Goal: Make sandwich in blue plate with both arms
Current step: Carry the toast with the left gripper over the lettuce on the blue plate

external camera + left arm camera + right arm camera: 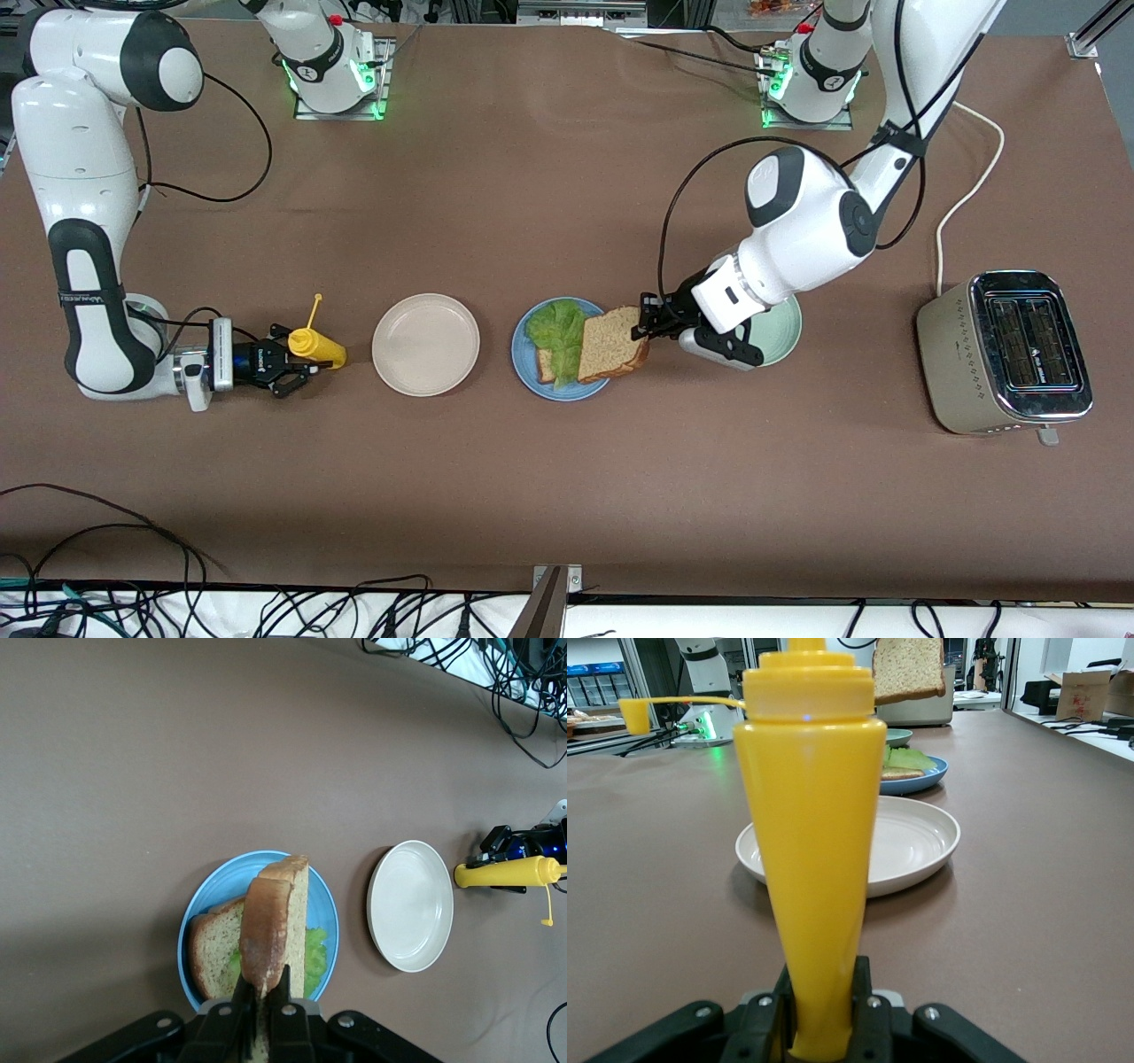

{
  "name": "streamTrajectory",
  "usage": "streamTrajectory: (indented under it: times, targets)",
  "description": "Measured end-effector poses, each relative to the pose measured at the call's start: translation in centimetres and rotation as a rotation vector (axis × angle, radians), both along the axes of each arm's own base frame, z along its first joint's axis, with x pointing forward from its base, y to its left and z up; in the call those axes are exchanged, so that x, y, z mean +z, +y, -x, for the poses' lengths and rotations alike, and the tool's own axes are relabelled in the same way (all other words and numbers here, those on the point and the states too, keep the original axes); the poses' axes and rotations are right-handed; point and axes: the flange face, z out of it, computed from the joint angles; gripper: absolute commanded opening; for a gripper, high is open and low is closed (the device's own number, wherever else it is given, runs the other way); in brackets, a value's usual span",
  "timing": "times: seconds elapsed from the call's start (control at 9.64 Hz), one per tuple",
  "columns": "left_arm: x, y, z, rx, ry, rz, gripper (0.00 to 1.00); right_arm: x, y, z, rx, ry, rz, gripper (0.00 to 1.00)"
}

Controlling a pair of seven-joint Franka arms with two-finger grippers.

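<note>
Left gripper (pixel 645 324) clamped on top bread slice (pixel 611 344), over blue plate (pixel 524 354) holding lettuce (pixel 556 326); bread likely light, soft, crumbly; edge pinch suits. Right gripper (pixel 285 363) clamped on mustard bottle (pixel 316 346), waiting.

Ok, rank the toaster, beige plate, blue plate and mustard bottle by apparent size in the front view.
1. toaster
2. beige plate and blue plate, which look alike; the blue one is partly covered
3. mustard bottle

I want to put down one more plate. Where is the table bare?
Bare brown table runs along the camera side of the row, and between green plate and toaster. Crowded: mustard bottle, beige plate, blue plate, green plate side by side.
</note>
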Motion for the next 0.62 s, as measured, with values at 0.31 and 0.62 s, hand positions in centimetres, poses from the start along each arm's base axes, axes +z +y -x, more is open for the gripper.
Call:
streamTrajectory:
  times: [0.31, 0.62]
  targets:
    - [-2.5, -1.0, -0.2, 0.028, -0.001, 0.027, 0.0, -0.2, 0.0, 0.0, 0.0, -0.004, -0.002, 0.59]
    - [-5.3, -1.1, -0.7, 0.071, 0.004, 0.046, 0.0, -0.3, -0.1, 0.0, -0.001, -0.004, -0.001, 1.0]
